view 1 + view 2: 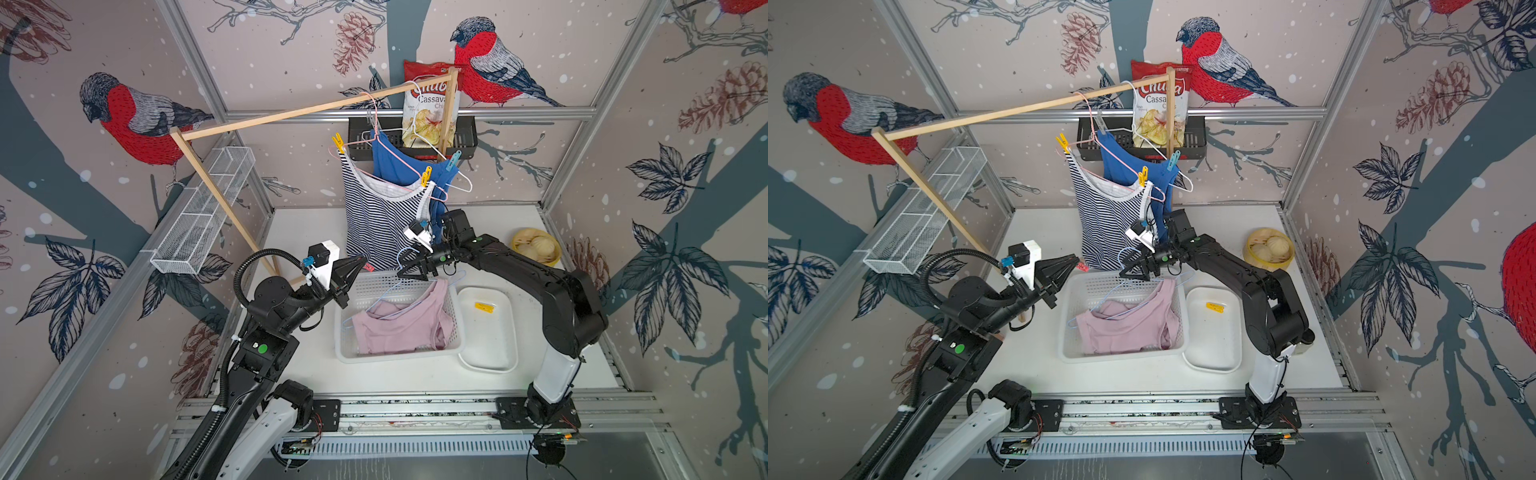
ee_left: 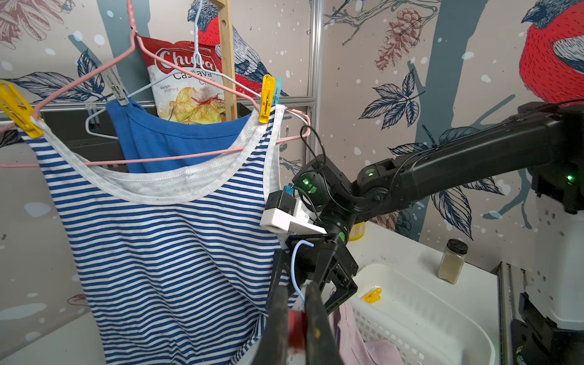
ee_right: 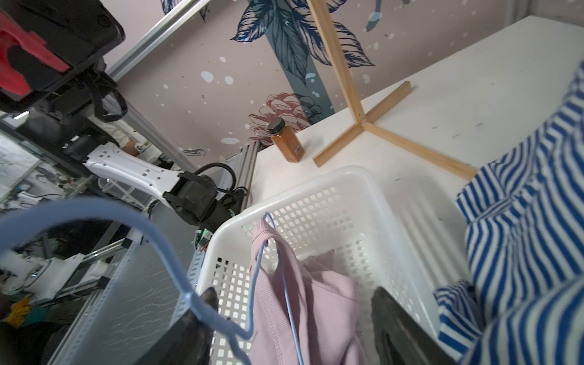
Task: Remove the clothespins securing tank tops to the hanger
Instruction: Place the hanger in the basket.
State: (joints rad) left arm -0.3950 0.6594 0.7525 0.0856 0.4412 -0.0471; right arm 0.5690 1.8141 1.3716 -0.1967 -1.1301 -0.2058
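Clothespin (image 2: 296,331), red: blurred, mostly hidden, pinched in left gripper (image 1: 365,262). Right gripper (image 3: 294,294) jaws spread, light-blue hanger (image 3: 151,234) against one finger. Mauve tank top (image 1: 399,328) crumpled in basket (image 1: 390,357).

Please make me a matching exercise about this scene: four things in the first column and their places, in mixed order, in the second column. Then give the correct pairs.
Things
1. pink top
2. striped top
3. red clothespin
4. loose yellow clothespin

Places
A. in the tray
B. held in the left gripper
C. in the basket
D. on the pink hanger

Pairs: 1-C, 2-D, 3-B, 4-A
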